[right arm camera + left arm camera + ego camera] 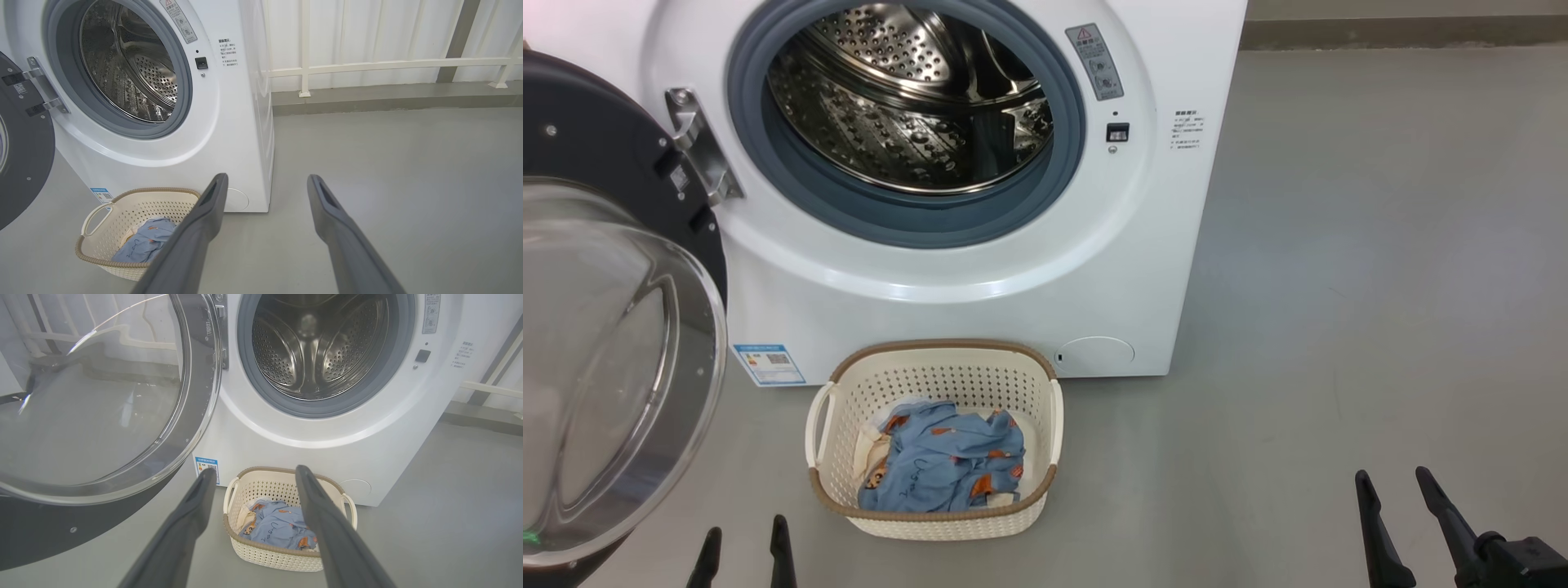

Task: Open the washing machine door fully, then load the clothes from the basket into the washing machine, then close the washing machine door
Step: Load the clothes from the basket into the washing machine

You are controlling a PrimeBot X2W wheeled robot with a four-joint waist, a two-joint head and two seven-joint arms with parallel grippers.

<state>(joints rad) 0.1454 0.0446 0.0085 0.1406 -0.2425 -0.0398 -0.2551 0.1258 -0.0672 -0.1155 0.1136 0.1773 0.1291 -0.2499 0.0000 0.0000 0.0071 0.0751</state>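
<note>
Now reached: door step looks finished; you are at the start of loading.
Washing machine door [613, 327]: swung out on its hinge [698, 147] to your left, glass bowl toward you, well clear of the opening; I judge it fully open or very nearly so.
Washing machine [980, 302]: white front-loader straight ahead; the steel drum [907, 98] shows no cloth in the part you can see.
Basket [931, 347]: on the grey floor [1339, 286], just in front of the machine's base and below the opening.
Clothes [947, 465]: light blue printed fabric with some cream cloth, bundled in the bottom of the basket; none lifted out.
Left hand [747, 527]: fingers spread wide, empty, low and near the basket's left corner; in the left wrist view they frame the basket.
Right hand [1392, 474]: fingers spread wide, empty, over bare floor well to the right of the basket.
Done: one step of three, by my reading.
Left to do: grasp the bundle, carry it into the drum, swing the door shut.
Caution: a loose bundle may not come up in one grab; check the basket before you close.
</note>
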